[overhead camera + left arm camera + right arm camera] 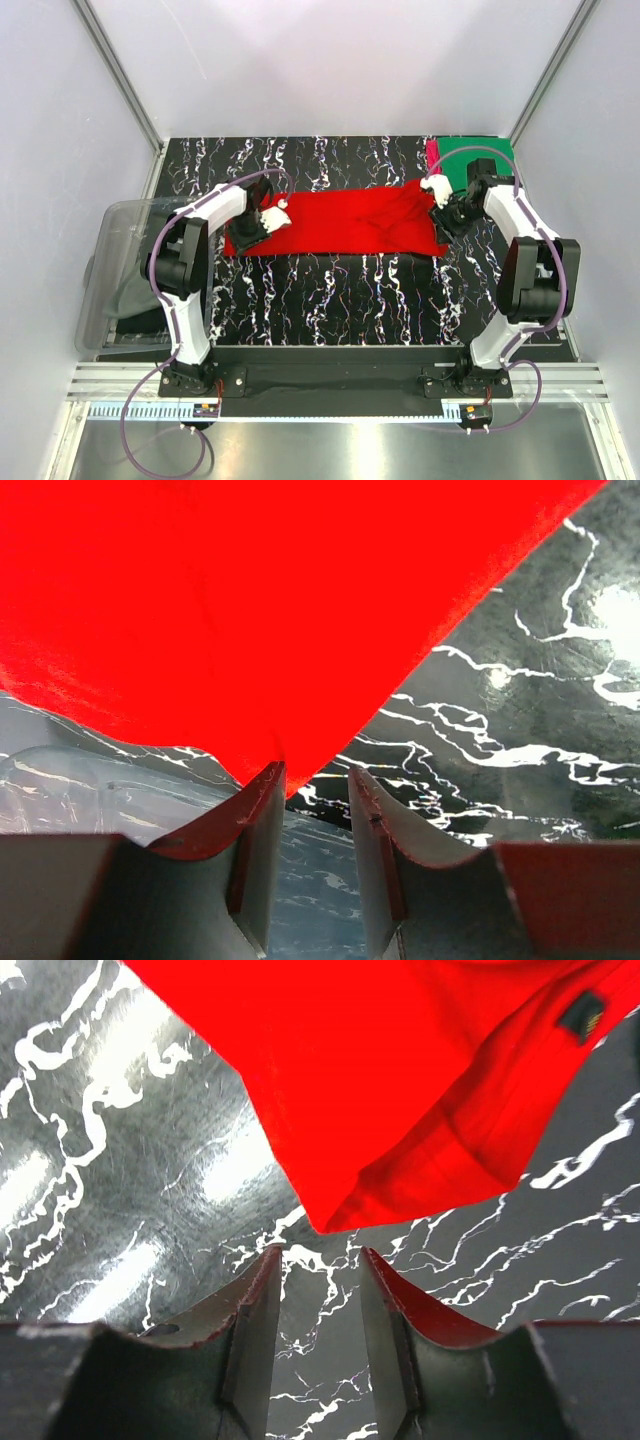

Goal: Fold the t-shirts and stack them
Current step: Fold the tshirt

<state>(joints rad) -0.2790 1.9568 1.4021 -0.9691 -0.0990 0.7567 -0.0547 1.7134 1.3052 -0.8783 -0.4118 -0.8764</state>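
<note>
The red shirt (340, 225) is laid out in a long, rumpled band across the middle of the table (330, 300), and it is not yet folded square. At the far right corner the green shirt (468, 158) is seen folded flat. A narrow strip of the pink shirt (432, 155) shows along its left edge, though whether the pink one lies under it or just beside it cannot be told.

The left gripper (315, 780) is placed at the left end of the red shirt. Its fingers are spread, and bare table is seen in the gap between them. A corner of the red cloth comes down to the tip of one finger (262, 790) and seems to touch it, but nothing is clamped.

The right gripper (320, 1260) is placed at the shirt's right end, low over the table. Its fingers are likewise apart and nothing is held. A corner of the red hem lies just ahead of the fingertips, apart from them. A small dark label (580, 1015) is seen on the cloth further off.

A clear bin (115, 260) is set on the table's left side.
</note>
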